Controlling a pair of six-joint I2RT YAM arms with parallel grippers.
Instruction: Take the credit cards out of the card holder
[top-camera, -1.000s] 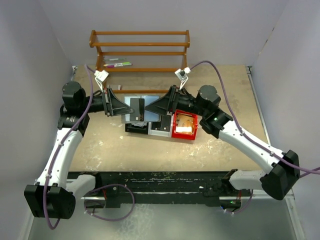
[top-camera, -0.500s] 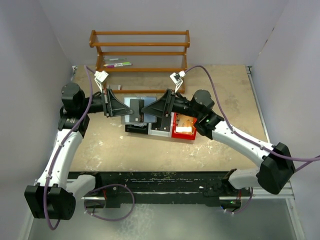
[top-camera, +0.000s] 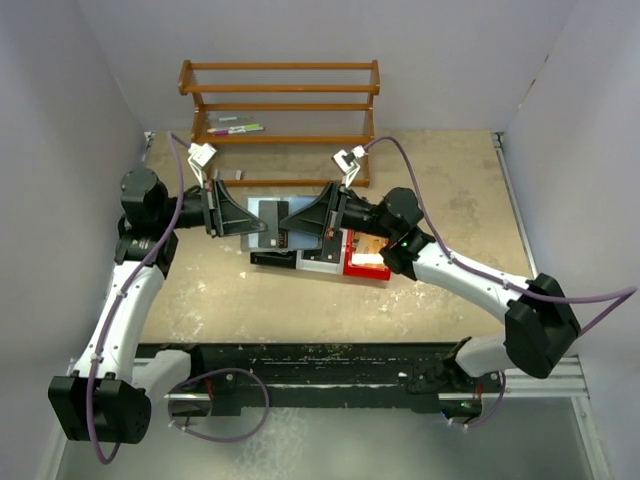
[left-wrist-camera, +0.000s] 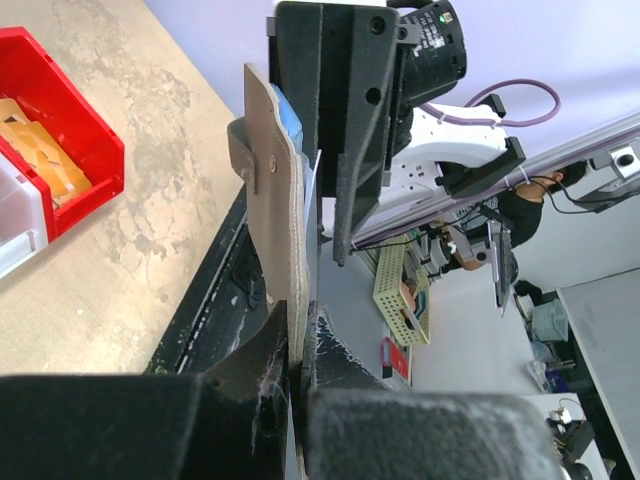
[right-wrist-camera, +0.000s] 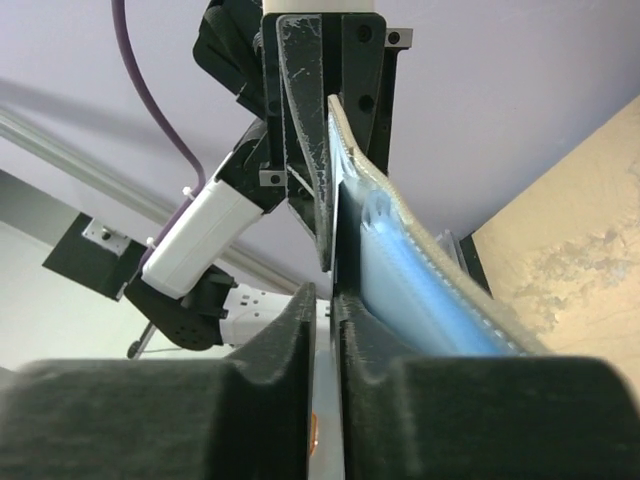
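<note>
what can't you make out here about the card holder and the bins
Inside of the card holder: top view, left gripper and right gripper cover its ends; wrist views show it edge-on.
What the right gripper pinches: too thin edge-on, right wrist view.
Contents of black bin and white bin: under holder and arms, top view.
Part of red bin: cut by left wrist frame edge.

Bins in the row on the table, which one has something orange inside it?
The red bin, at the right end of the row in the top view, next to the white bin. Flat orange pieces lie inside it.
</note>
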